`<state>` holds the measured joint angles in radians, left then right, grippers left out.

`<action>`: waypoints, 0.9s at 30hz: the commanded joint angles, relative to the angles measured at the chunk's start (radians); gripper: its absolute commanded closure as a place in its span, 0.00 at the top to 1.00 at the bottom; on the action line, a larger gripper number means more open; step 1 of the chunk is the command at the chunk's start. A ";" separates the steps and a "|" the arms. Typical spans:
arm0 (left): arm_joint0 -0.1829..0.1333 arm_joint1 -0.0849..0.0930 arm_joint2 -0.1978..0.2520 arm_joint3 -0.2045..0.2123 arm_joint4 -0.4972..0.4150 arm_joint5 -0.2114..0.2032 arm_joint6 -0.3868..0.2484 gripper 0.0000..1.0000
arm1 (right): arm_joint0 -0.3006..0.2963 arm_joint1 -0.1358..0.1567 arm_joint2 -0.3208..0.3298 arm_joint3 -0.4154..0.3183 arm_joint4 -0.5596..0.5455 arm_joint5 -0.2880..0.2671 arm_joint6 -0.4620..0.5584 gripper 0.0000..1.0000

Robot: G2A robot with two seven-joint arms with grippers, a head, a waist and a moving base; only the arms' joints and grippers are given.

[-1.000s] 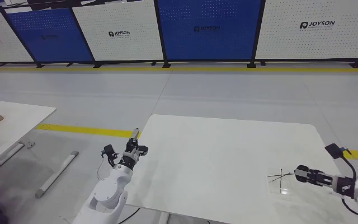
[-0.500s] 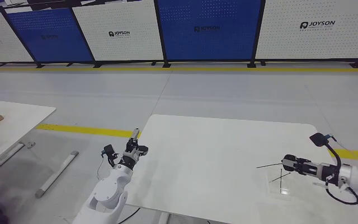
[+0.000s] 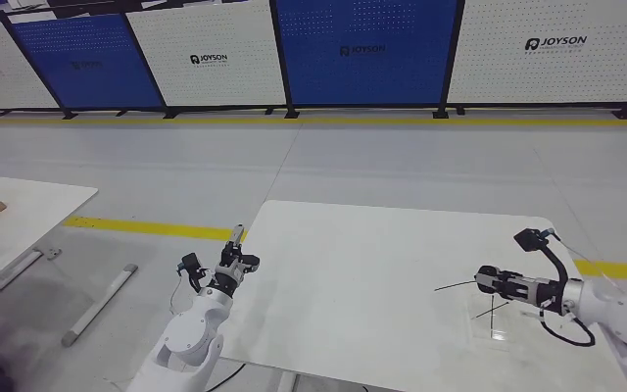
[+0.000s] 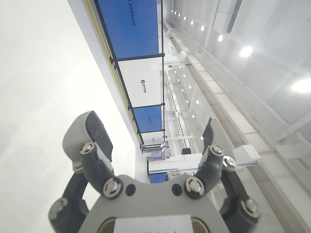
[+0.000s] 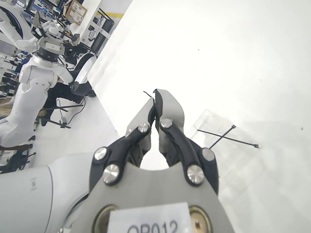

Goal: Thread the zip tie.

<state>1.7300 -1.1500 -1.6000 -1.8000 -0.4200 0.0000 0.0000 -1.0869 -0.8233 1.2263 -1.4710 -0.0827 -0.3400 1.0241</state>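
Observation:
My right gripper (image 3: 485, 280) (image 5: 154, 97) hovers above the right part of the white table (image 3: 372, 284), shut on a thin black zip tie (image 3: 456, 286). The tie's free length sticks out towards the table's middle, and a short end (image 5: 146, 93) shows past the fingertips. Two more black zip ties (image 5: 227, 137) (image 3: 494, 311) lie crossed on a clear tray (image 5: 209, 118) (image 3: 498, 331) just beside the gripper. My left gripper (image 3: 235, 235) (image 4: 153, 132) (image 5: 37, 25) stands open and empty, pointing level towards the back of the room, off the table's left edge.
The white table (image 4: 36, 49) is bare between the two arms. A second white table (image 3: 39, 206) stands far left across the floor. Blue and white partition panels (image 3: 367, 49) line the back of the room.
My right gripper has risen from the tray and moved left towards the table's middle, carrying one zip tie with it. The left arm has not moved.

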 commanded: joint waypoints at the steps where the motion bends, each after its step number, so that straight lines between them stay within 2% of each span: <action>1: 0.000 0.000 0.000 0.000 0.000 0.000 0.000 1.00 | 0.000 0.000 0.000 0.000 0.000 0.000 0.000 0.00; 8: 0.000 0.000 0.000 0.000 0.000 0.000 0.000 1.00 | -0.004 -0.001 -0.002 -0.004 -0.001 0.001 -0.010 0.00; 16: 0.000 0.000 0.000 0.000 0.000 0.000 0.000 1.00 | 0.037 -0.012 -0.050 -0.110 -0.040 0.000 -0.060 0.00; 21: 0.000 0.000 0.000 0.000 0.000 0.000 0.000 1.00 | 0.105 -0.026 -0.143 -0.149 -0.099 0.000 -0.088 0.00; 24: 0.000 0.000 0.000 0.000 0.000 0.000 0.000 1.00 | 0.151 -0.037 -0.211 -0.135 -0.148 0.000 -0.129 0.00; 26: 0.000 0.000 0.000 0.000 0.000 0.000 0.000 1.00 | 0.194 -0.048 -0.271 -0.093 -0.159 0.000 -0.143 0.00; 27: 0.000 0.000 0.000 0.000 0.000 0.000 0.000 1.00 | 0.201 -0.050 -0.279 -0.085 -0.161 0.000 -0.142 0.00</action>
<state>1.7300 -1.1500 -1.6000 -1.8000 -0.4200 0.0000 0.0000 -0.8983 -0.8708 0.9619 -1.5712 -0.2442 -0.3400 0.8811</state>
